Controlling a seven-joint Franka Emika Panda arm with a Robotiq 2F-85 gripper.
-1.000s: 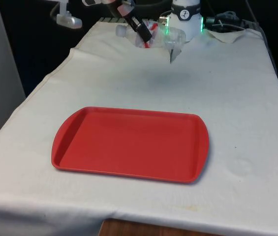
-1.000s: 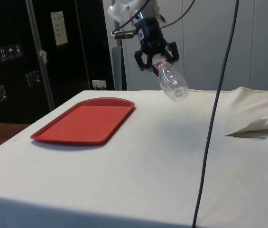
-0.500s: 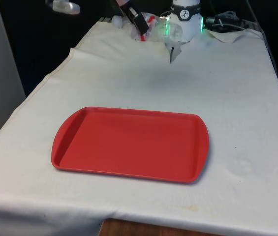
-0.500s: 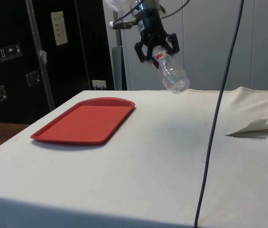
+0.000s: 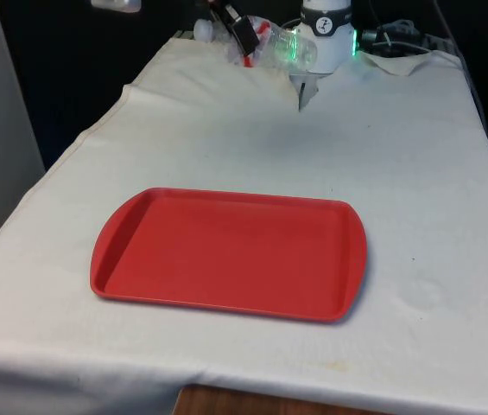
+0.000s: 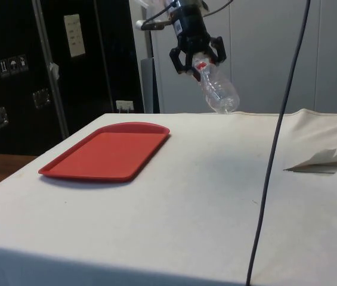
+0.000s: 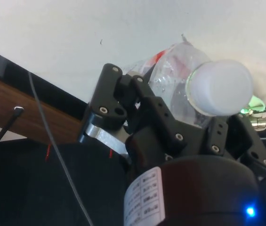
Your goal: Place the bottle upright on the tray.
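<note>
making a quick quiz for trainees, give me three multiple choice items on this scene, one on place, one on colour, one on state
1. Where is the bottle?
A. lying on the tray
B. held in the air above the cloth
C. standing on the cloth

2. What colour is the tray?
A. red
B. blue
C. green

3. How is the bottle oriented?
A. upright
B. tilted, cap end at the gripper
C. flat on the cloth

B: the side view shows it held clear of the white cloth.
A: red in both fixed views.
B: its body slants down from the gripper.
</note>
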